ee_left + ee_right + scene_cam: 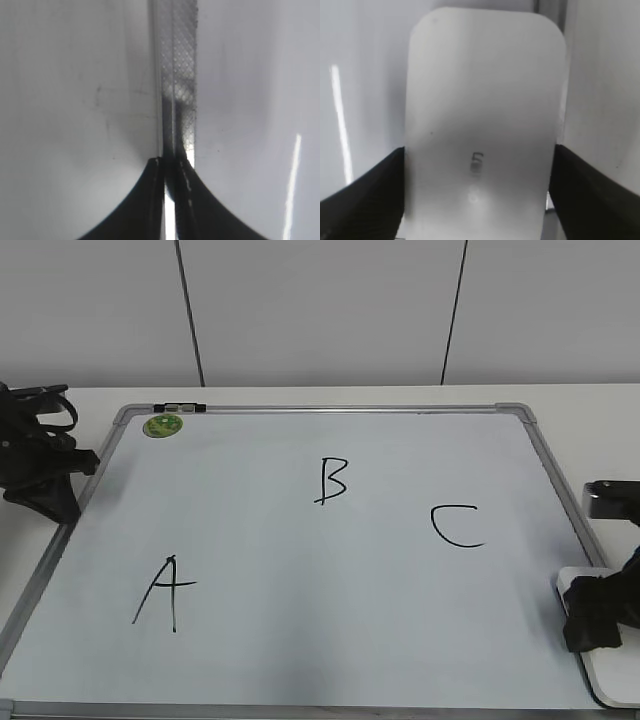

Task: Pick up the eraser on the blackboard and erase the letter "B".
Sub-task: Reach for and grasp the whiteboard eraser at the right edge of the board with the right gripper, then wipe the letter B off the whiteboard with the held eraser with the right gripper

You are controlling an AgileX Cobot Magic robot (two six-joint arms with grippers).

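The blackboard [300, 570] is a white board in a silver frame, lying flat with black letters on it. The letter "B" [332, 480] is at the upper middle, whole. The eraser [603, 672], a flat white rounded block with small grey lettering, lies at the board's lower right edge. It fills the right wrist view [485, 100]. My right gripper [592, 618] [479, 200] is down on it, with a finger against each long side. My left gripper [58, 506] [170, 162] is shut and empty over the board's left frame rail [179, 75].
A black "A" [165, 592] is at the lower left and a black "C" [457, 526] at the right. A round green magnet [163, 425] sits in the top left corner, beside a small black clip [180, 407] on the top rail. A white wall stands behind the table.
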